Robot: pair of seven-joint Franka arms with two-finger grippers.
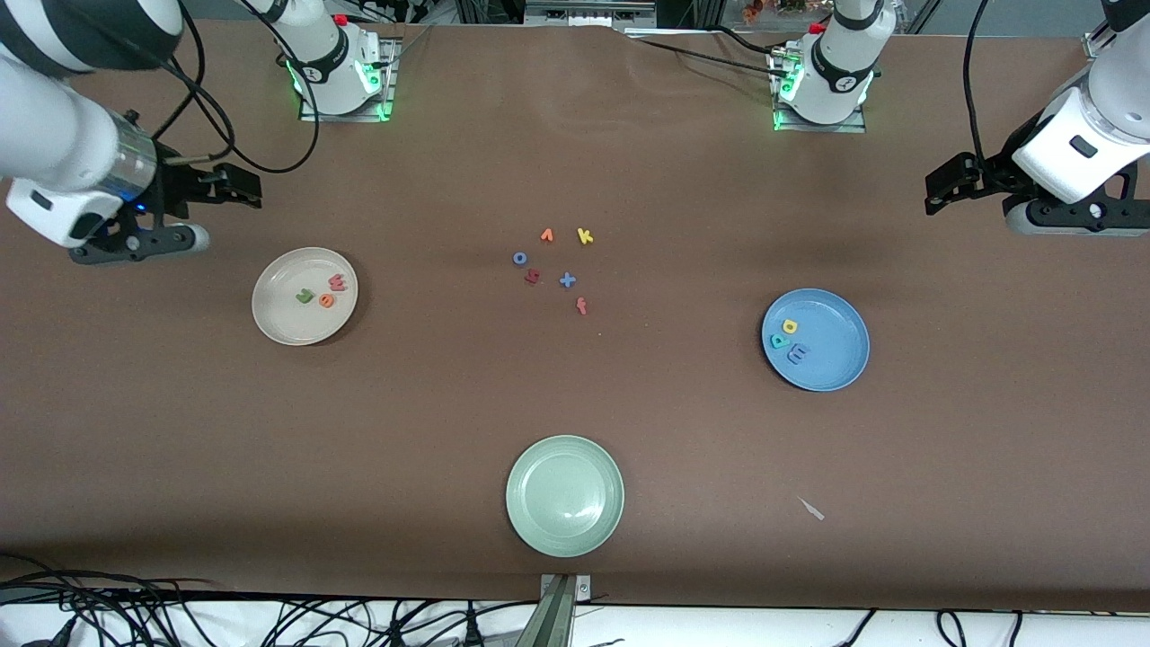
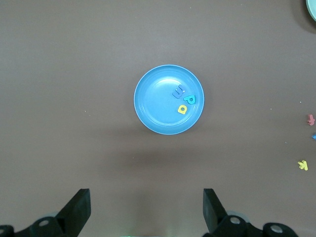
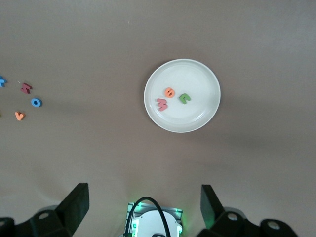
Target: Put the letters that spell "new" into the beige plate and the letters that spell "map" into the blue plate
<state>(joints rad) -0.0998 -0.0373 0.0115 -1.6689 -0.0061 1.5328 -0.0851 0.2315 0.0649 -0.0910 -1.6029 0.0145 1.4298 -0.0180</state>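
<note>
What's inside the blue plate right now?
The blue plate holds three foam letters close together: a yellow a, a teal p and a periwinkle m. Nothing covers them.

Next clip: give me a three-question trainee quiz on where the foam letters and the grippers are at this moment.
1. True or false: the round sky-blue plate holds three foam letters.
2. Which plate holds nothing? A beige plate B round pale green plate C blue
3. Fill in: both the left gripper and the right gripper are ____.

Key: 1 true: yellow a, teal p, periwinkle m. 2 B. 3 open.
</note>
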